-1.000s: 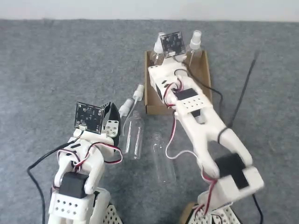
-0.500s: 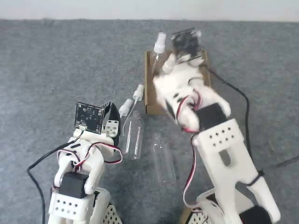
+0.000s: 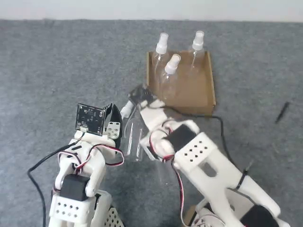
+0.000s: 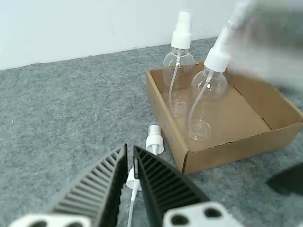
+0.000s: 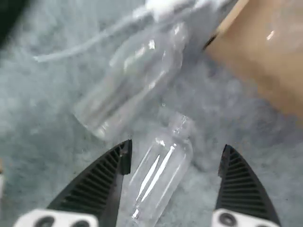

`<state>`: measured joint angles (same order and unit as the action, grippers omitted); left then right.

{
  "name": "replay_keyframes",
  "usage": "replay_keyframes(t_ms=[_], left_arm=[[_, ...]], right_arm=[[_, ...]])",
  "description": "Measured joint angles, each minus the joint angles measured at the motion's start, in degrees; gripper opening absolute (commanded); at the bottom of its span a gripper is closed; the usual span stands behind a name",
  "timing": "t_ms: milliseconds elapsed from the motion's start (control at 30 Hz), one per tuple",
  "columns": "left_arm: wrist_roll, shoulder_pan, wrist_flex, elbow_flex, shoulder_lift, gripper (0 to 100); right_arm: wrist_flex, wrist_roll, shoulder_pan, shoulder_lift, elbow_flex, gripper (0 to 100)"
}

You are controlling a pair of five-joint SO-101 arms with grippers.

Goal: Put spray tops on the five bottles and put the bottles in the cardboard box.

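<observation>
Fingers point(image 4: 102, 182) of the left gripper point(image 4: 129, 150) are pressed together and empty, just short of a loose spray top point(image 4: 154, 142). The right gripper point(image 5: 176, 146) is spread wide over an uncapped bottle point(image 5: 158, 175) lying on the carpet. Clear, round and slick, it could roll from an off-centre pinch. Three capped bottles point(image 3: 169, 80) stand in the cardboard box point(image 3: 212, 90).

— What sort of place is this?
— It looks like a robotics lab or workshop. The bench point(image 3: 52, 61) is covered in grey felt, a plain white wall point(image 4: 71, 28) stands behind it, and exposed red and white wires point(image 3: 152, 142) loop along the arms.
</observation>
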<state>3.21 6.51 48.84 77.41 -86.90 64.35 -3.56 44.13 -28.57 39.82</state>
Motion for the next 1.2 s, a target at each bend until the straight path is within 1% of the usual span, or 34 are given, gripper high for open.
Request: replay_keyframes(t_ms=[167, 333, 500, 567, 700, 733, 800, 867, 967, 1067, 1133, 1200], left_arm=[[0.0, 0.0, 0.0, 0.0, 0.0, 1], [0.0, 0.0, 0.0, 0.0, 0.0, 1], [0.0, 0.0, 0.0, 0.0, 0.0, 1], [0.0, 0.0, 0.0, 0.0, 0.0, 1], [0.0, 0.0, 0.0, 0.0, 0.0, 1], [0.0, 0.0, 0.0, 0.0, 0.0, 1], [0.0, 0.0, 0.0, 0.0, 0.0, 1], [0.0, 0.0, 0.0, 0.0, 0.0, 1], [0.0, 0.0, 0.0, 0.0, 0.0, 1], [0.0, 0.0, 0.0, 0.0, 0.0, 1], [0.0, -0.18, 0.0, -0.09, 0.0, 1], [0.0, -1.76, 0.0, -1.23, 1.76, 1]], right_arm=[[-9.14, 0.0, 0.09, 0.09, 11.25, 24.6], [-13.98, -0.35, 0.18, 0.09, 17.58, 24.5], [-14.86, -7.82, 0.18, 0.09, 21.27, 24.0], [-14.86, -10.29, -0.88, 0.09, 22.68, 19.1], [-14.86, -11.43, -6.77, 0.09, 23.3, 2.0], [-14.86, -11.6, -8.7, 0.09, 23.3, 0.0], [-14.86, -11.43, -12.48, 0.09, 23.3, 2.1], [-14.86, -8.09, -16.0, 0.09, 23.3, 2.4], [-12.31, 0.79, -22.15, 0.09, 23.3, 2.8], [-6.59, 13.19, -29.27, 0.09, 23.3, 2.8], [-1.67, 22.77, -35.16, 0.09, 21.98, 2.8], [2.02, 31.56, -41.76, 0.09, 20.04, 2.8]])
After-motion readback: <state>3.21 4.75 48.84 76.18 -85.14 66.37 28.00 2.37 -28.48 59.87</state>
